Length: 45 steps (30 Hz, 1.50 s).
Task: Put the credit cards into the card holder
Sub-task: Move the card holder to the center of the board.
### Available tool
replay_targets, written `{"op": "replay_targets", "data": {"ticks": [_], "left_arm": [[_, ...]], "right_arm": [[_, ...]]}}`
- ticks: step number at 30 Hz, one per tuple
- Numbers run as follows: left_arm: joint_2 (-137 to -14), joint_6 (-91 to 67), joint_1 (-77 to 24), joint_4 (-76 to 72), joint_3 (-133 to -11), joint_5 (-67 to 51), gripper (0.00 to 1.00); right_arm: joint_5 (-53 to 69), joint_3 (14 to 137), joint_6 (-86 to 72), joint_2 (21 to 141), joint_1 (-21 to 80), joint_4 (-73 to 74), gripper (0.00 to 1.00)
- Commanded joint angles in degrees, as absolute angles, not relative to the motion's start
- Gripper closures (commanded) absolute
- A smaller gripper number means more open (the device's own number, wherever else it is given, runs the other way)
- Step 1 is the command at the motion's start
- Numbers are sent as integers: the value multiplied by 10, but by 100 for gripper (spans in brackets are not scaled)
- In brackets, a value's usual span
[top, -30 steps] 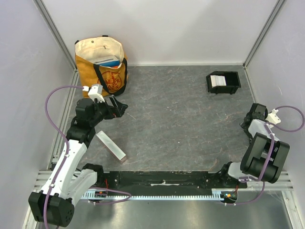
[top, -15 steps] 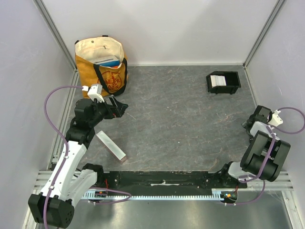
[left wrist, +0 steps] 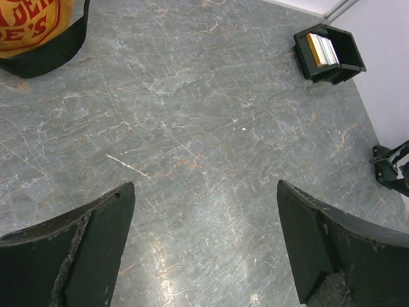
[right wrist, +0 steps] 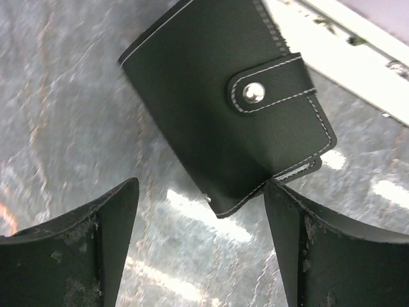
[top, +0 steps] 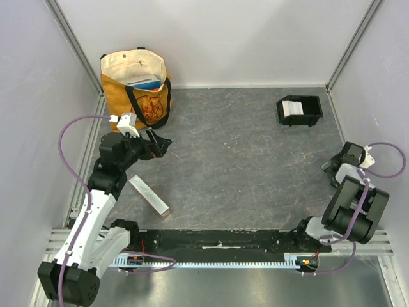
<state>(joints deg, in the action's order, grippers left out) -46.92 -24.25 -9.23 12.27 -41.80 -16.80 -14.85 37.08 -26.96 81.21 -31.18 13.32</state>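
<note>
Jaws apart on both arms, gripping nothing. On the right: now lower and drawn further back toward the near right edge of the worktop (top: 236, 160) than a second ago, closing in slightly yet still plainly open. Hover just above a black folding wallet (right wrist: 223, 109), one jaw at either side of its near corner, apparently not touching it. On the left: no change, spread fully and hanging over bare stone, aimed toward the far right corner. Suggests a turn to the wallet as the likely source of further cards; fastened by its snap tab, so probably needs opening before anything comes out. Nothing lifted yet. Further out, well apart from both arms: the card holder (top: 298, 111), at the far right of the worktop near the back wall. Long axis roughly parallel to that wall, tipped a little counter-clockwise in the overhead view, open side up. Already in its left compartment: credit cards (top: 293, 107), pale on top from above, with an orange-gold card (left wrist: 313, 50) showing in the left wrist view. Right compartment dark, seemingly empty. Cards' own long axis too small to tell.
</note>
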Motion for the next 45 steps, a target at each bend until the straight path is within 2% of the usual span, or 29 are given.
{"op": "replay_targets", "data": {"ticks": [1,6,10,15,21,27,34,38,45], "left_arm": [[-474,-262,-92,109,-416,-182,4],[-472,-263,-92,109,-411,-182,4],[-467,-262,-92,112,-410,-182,4],[-461,-258,-93,118,-410,-181,4],[-462,-258,-93,114,-410,-185,4],[-467,-258,-92,112,-410,-193,4],[-476,-261,-92,105,-410,-199,3],[-480,-264,-92,103,-408,-201,4],[-484,-264,-93,101,-410,-201,4]], "right_arm": [[24,313,-296,798,-264,178,15],[4,293,-337,760,-145,186,16],[-26,294,-359,720,-89,199,16],[-227,386,-324,656,-91,262,9],[-327,483,-292,752,-155,263,5],[-303,503,-297,844,-237,245,2],[-301,483,-298,907,-250,217,2],[-261,484,-293,940,-254,219,2],[-184,424,-285,936,-254,184,25]]}}
